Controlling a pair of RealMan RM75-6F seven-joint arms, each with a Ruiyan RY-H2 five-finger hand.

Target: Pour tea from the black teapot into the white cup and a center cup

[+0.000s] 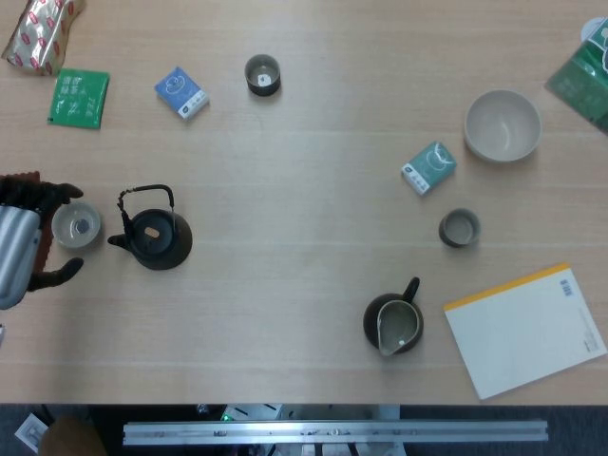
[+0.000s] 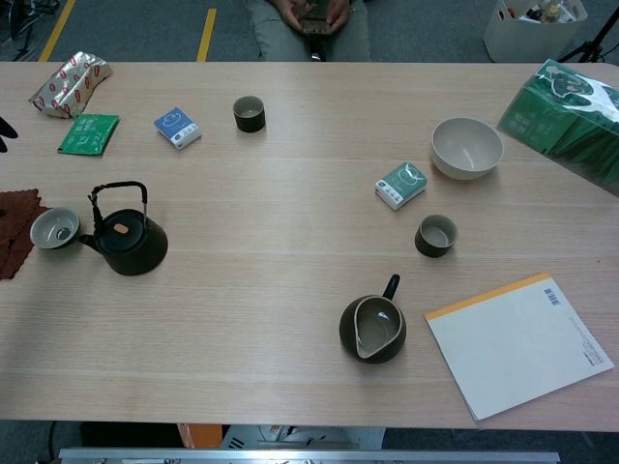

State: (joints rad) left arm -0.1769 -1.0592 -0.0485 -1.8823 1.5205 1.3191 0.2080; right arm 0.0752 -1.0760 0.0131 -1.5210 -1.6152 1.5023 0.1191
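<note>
One hand, the left hand (image 1: 21, 242), is seen at the 9 o'clock edge of the head view, silver-bodied with dark fingers (image 1: 59, 274) spread apart and nothing held between them; only a dark fingertip of it shows at the left border of the chest view. The right hand is not seen in either view.

Just beside the left hand, the small white ceramic cup (image 1: 76, 226) stands upright on the pale wooden surface (image 1: 304, 171), with the fingers reaching around its 9 o'clock side; contact cannot be judged. At the cup's 3 o'clock, almost touching it, the round black iron teapot (image 1: 154, 236) sits upright with its wire handle raised and its spout turned toward the cup. A brown cloth (image 2: 14, 230) lies at the cup's 9 o'clock.

Further out, a dark glazed cup (image 1: 262, 74) stands at 12 o'clock of the surface, with a small blue packet (image 1: 181, 92) and a flat green packet (image 1: 79, 98) to its 9 o'clock. A second dark cup (image 1: 459, 228) stands toward 3 o'clock, near a teal packet (image 1: 428, 167) and a cream bowl (image 1: 502, 125). A dark handled pitcher (image 1: 393, 325) stands toward 5 o'clock, beside a white notepad with a yellow edge (image 1: 525, 329).
</note>
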